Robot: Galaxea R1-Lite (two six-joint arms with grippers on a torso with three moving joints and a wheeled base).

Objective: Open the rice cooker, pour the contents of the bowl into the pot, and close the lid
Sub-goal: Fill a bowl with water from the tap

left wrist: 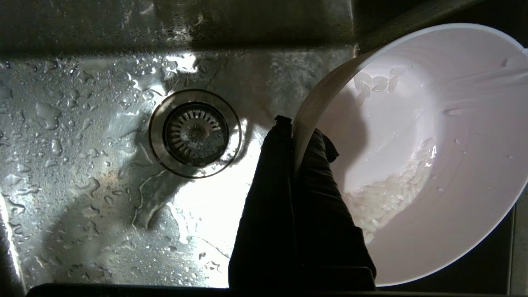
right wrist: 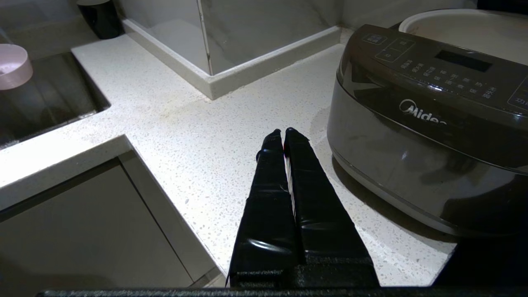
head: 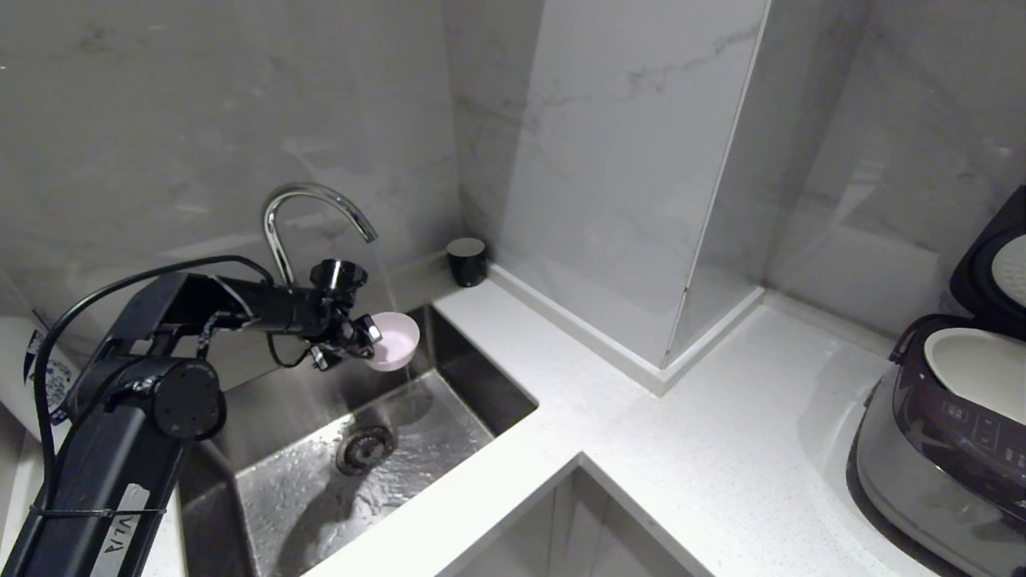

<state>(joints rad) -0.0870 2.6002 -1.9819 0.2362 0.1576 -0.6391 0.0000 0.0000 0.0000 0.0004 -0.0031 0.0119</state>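
1 left end effector (head: 362,340) clamped on bowl (head: 394,340) rim, over sink (head: 449,417), faucet (head: 309,212) above

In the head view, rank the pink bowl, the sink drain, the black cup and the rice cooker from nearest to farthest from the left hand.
1. bowl: pinched at its rim by the left hand, over the sink.
2. sink drain: below the hand, on the sink floor.
3. black cup: at the back wall, past the faucet.
4. rice cooker: far right on the counter, lid open.

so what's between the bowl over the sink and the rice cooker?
Head view: only bare white countertop lies between the bowl, held over the sink by the left gripper, and the rice cooker.
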